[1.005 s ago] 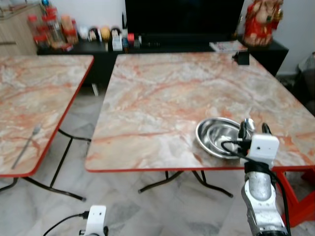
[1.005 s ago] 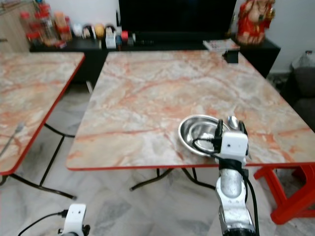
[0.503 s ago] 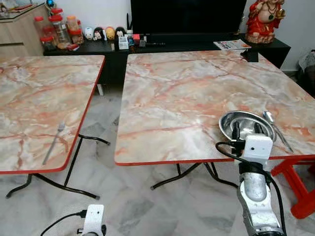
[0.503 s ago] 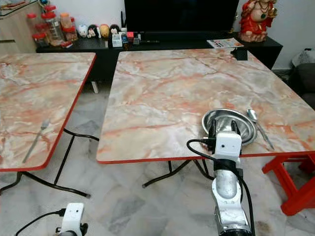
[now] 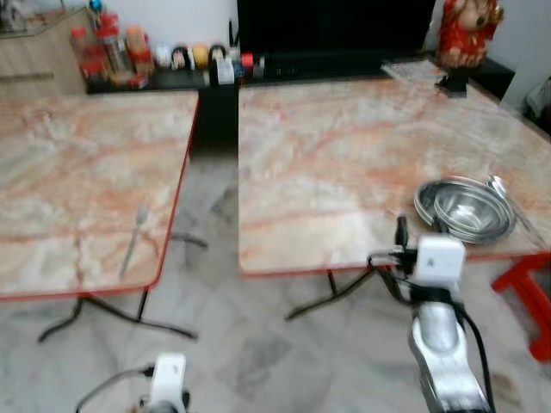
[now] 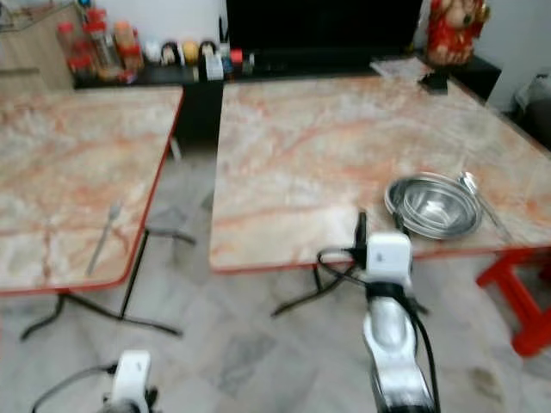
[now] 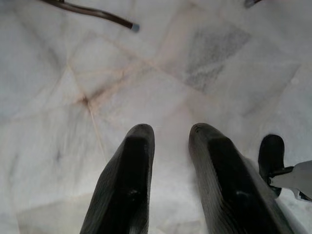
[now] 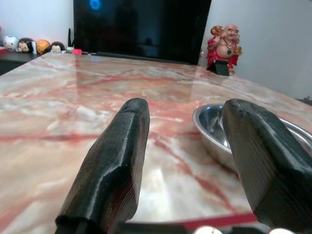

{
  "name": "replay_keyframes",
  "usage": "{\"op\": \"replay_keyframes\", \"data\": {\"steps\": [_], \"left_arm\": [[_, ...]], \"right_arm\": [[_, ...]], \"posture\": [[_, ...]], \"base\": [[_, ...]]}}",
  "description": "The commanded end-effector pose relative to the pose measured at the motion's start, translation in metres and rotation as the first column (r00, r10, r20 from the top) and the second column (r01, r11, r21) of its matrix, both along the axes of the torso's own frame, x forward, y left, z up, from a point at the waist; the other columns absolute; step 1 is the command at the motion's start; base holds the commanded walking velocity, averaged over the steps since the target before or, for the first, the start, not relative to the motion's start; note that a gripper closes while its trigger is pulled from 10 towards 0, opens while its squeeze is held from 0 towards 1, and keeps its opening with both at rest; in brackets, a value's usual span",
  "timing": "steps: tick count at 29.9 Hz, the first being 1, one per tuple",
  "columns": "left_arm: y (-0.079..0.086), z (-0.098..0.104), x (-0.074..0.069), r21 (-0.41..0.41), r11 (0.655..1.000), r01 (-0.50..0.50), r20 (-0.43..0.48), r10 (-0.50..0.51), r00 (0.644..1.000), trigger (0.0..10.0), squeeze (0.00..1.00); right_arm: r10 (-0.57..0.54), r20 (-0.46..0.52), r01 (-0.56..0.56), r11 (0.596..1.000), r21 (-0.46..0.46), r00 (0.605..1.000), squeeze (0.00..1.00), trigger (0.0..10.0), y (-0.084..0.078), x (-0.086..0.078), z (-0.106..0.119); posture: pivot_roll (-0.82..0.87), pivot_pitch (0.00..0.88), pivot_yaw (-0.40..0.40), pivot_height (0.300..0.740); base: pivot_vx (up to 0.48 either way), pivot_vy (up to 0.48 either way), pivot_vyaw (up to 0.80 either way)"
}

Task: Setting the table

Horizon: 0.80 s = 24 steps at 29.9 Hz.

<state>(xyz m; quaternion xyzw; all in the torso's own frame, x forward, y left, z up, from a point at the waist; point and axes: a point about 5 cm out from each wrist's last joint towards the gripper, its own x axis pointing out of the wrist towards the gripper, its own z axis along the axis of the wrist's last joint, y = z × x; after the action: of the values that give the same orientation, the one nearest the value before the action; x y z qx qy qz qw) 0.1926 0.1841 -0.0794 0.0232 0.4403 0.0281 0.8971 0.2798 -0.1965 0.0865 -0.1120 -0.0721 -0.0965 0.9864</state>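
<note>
A steel bowl [image 5: 465, 209] sits near the front right edge of the right marble table [image 5: 344, 155], and a spoon [image 5: 508, 198] lies just to its right. On the left table [image 5: 77, 172], close to its front edge, rests a fork [image 5: 133, 241]. My right gripper [image 5: 419, 231] is held up open in front of the right table's edge, a little left of the bowl, with nothing between its fingers [image 8: 112, 170]. In the right wrist view the bowl [image 8: 214, 126] is just beyond them. My left gripper [image 7: 168, 131] hangs low over the floor, open and empty.
A gap of tiled floor [image 5: 215, 284] with black folding table legs [image 5: 86, 310] separates the two tables. A red stool [image 5: 525, 297] stands under the right table's corner. Behind are a dark TV cabinet [image 5: 284, 64], jars and a red figurine [image 5: 465, 30].
The camera has backed away and swung left, so the left table and fork show more. My right gripper has drawn back from over the bowl to in front of the table edge.
</note>
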Motion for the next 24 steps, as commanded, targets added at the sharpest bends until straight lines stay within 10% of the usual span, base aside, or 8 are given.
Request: {"op": "replay_keyframes", "data": {"steps": [1,13,24], "left_arm": [[0.007,0.001,0.000,0.015,1.000,-0.002,-0.003,0.002,1.000,10.0,0.00],[0.008,0.001,0.000,0.025,1.000,0.006,0.001,-0.006,1.000,10.0,0.00],[0.008,0.001,0.001,0.035,0.999,0.029,-0.003,-0.029,1.000,10.0,0.00]], "right_arm": [[0.020,-0.040,-0.020,1.000,0.003,0.999,0.00,10.0,0.004,-0.001,-0.010],[0.020,-0.382,0.003,0.998,0.061,0.924,0.00,10.0,-0.003,-0.033,-0.088],[-0.011,-0.637,0.156,0.973,0.172,0.771,0.00,10.0,-0.021,-0.069,-0.136]], "posture": [[-0.09,0.000,0.016,0.725],[-0.08,0.000,0.011,0.725],[-0.08,0.000,0.023,0.725]], "base": [[0.000,0.274,0.00],[0.000,0.000,0.00],[0.000,0.000,0.00]]}}
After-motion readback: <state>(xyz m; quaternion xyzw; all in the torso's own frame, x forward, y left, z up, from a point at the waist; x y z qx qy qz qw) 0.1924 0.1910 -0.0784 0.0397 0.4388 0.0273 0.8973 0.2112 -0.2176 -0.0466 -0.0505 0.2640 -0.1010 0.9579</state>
